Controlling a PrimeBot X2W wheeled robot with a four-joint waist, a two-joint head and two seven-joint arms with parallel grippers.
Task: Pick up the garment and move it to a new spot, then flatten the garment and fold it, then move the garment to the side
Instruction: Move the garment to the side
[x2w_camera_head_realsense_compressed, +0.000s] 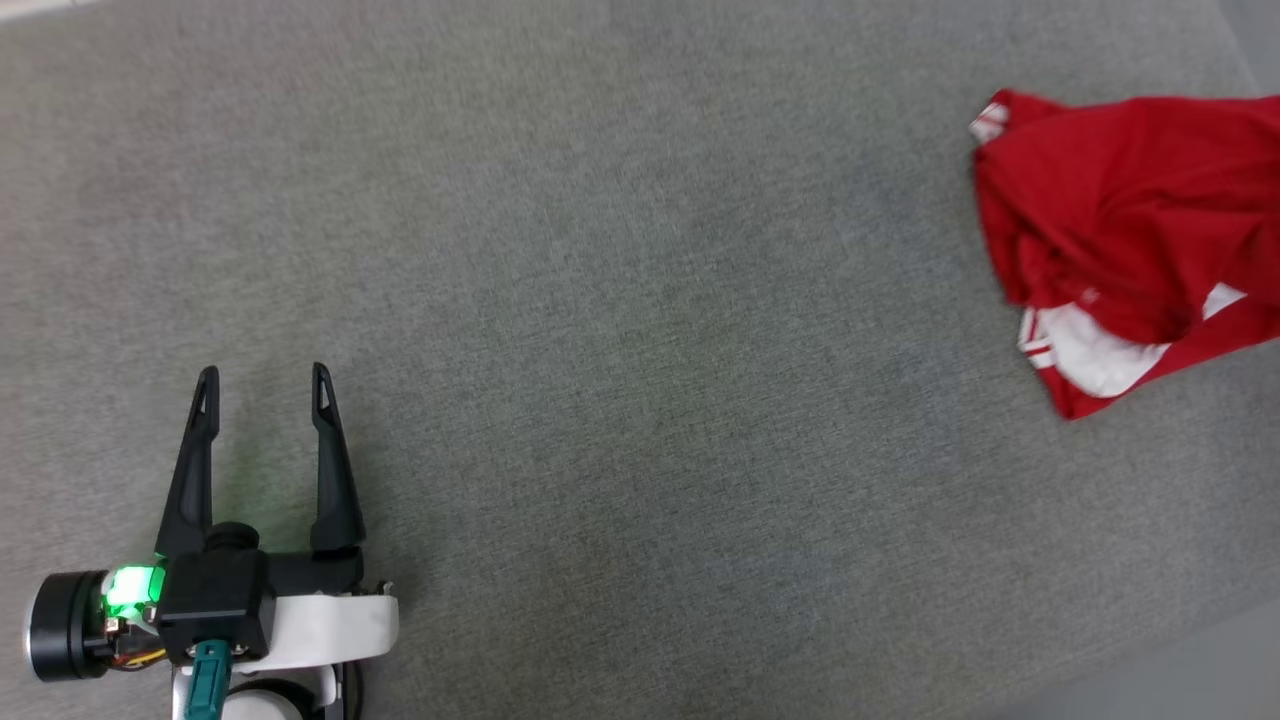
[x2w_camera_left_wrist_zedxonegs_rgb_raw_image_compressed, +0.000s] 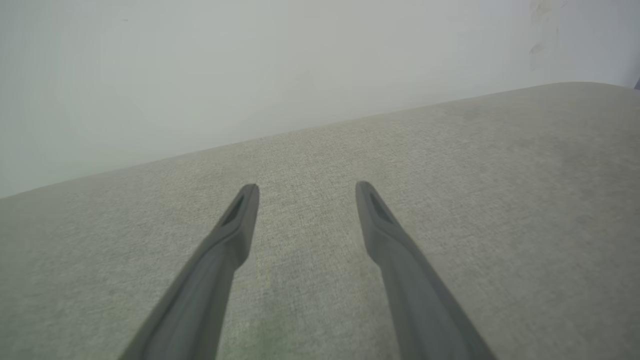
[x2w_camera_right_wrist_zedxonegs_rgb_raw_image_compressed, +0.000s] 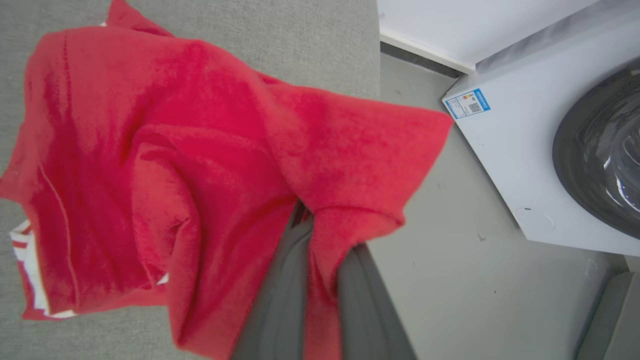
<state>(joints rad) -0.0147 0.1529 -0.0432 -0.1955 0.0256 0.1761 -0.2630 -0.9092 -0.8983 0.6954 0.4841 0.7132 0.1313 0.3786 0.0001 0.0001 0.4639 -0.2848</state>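
The garment (x2w_camera_head_realsense_compressed: 1130, 230) is a bright red shirt with white, red-striped sleeve trim, bunched at the right edge of the grey padded surface (x2w_camera_head_realsense_compressed: 620, 330) in the head view. The right wrist view has the garment (x2w_camera_right_wrist_zedxonegs_rgb_raw_image_compressed: 165, 165) hanging crumpled, and my right gripper (x2w_camera_right_wrist_zedxonegs_rgb_raw_image_compressed: 310, 215) is shut on a fold of its red cloth, which drapes over the two dark fingers. My left gripper (x2w_camera_head_realsense_compressed: 265, 390) is at the lower left of the head view, far from the shirt, open with nothing between its fingers. In its own wrist view the left gripper (x2w_camera_left_wrist_zedxonegs_rgb_raw_image_compressed: 306, 192) hovers over bare grey fabric.
A white washing machine (x2w_camera_right_wrist_zedxonegs_rgb_raw_image_compressed: 540, 150) with a dark round door stands on the pale floor (x2w_camera_right_wrist_zedxonegs_rgb_raw_image_compressed: 450, 260) beyond the surface's right edge. A white wall (x2w_camera_left_wrist_zedxonegs_rgb_raw_image_compressed: 200, 65) rises behind the surface's far edge. Between the left gripper and the shirt lies a wide stretch of grey surface.
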